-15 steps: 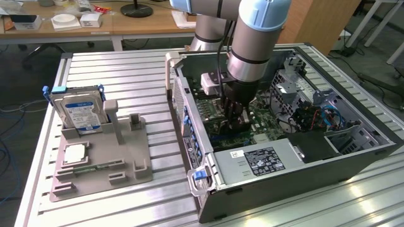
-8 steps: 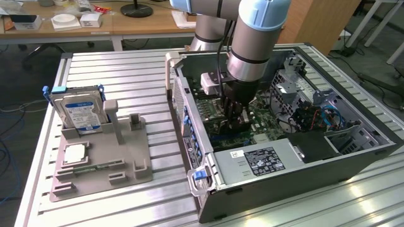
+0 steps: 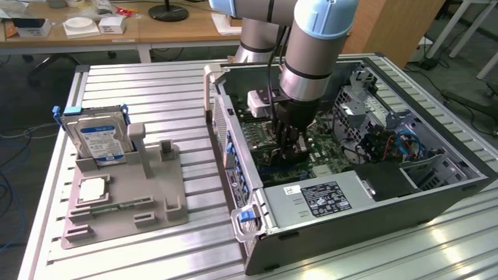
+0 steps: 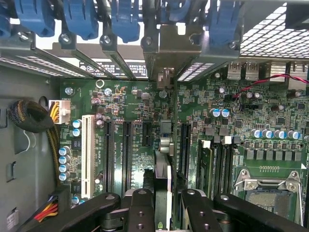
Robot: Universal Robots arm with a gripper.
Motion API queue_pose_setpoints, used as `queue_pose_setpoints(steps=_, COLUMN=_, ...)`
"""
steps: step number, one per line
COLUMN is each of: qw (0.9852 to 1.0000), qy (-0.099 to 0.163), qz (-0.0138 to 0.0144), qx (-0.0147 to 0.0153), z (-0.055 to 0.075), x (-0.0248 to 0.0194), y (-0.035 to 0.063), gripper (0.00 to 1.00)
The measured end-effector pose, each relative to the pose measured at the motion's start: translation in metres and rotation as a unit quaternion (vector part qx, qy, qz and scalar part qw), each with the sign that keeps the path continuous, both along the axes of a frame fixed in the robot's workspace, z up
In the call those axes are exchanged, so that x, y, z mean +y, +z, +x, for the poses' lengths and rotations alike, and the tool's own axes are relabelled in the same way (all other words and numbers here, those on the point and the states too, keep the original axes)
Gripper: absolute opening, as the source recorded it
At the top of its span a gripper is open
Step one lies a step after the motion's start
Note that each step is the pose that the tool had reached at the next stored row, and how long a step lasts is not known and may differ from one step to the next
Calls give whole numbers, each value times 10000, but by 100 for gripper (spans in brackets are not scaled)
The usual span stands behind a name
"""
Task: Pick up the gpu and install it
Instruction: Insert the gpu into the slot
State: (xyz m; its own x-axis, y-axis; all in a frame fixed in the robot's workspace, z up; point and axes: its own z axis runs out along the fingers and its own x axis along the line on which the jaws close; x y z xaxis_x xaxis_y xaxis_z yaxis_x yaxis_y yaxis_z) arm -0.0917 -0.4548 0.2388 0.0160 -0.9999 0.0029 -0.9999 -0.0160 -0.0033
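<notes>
In the wrist view the gpu (image 4: pixel 164 145) appears edge-on as a thin dark card between my fingers (image 4: pixel 140 208). It stands upright over the green motherboard (image 4: pixel 130 101), in line with a black expansion slot. Its silvery bracket (image 4: pixel 161 53) reaches the case's rear slot openings. The gripper (image 4: pixel 162 203) is shut on the card. Seen from the exterior view, the gripper (image 3: pixel 288 153) is deep inside the open computer case (image 3: pixel 365 204), low over the motherboard (image 3: pixel 327 154).
A grey holder tray (image 3: pixel 155 198) at the exterior view's left carries a blue-labelled hard drive (image 3: pixel 97 137) and a silver CPU chip (image 3: pixel 92 189). Inside the case are a white slot (image 4: pixel 88 150), blue latches (image 4: pixel 77 19), a CPU socket (image 4: pixel 265 193), cable bundles (image 4: pixel 29 116) and a labelled power supply (image 3: pixel 319 198).
</notes>
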Motion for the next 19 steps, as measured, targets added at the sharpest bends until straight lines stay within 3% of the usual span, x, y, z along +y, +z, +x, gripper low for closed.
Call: queue_pose_setpoints(steps=19, qw=10000, qy=0, qz=1, qx=1, z=0, x=1, y=24, gripper=27)
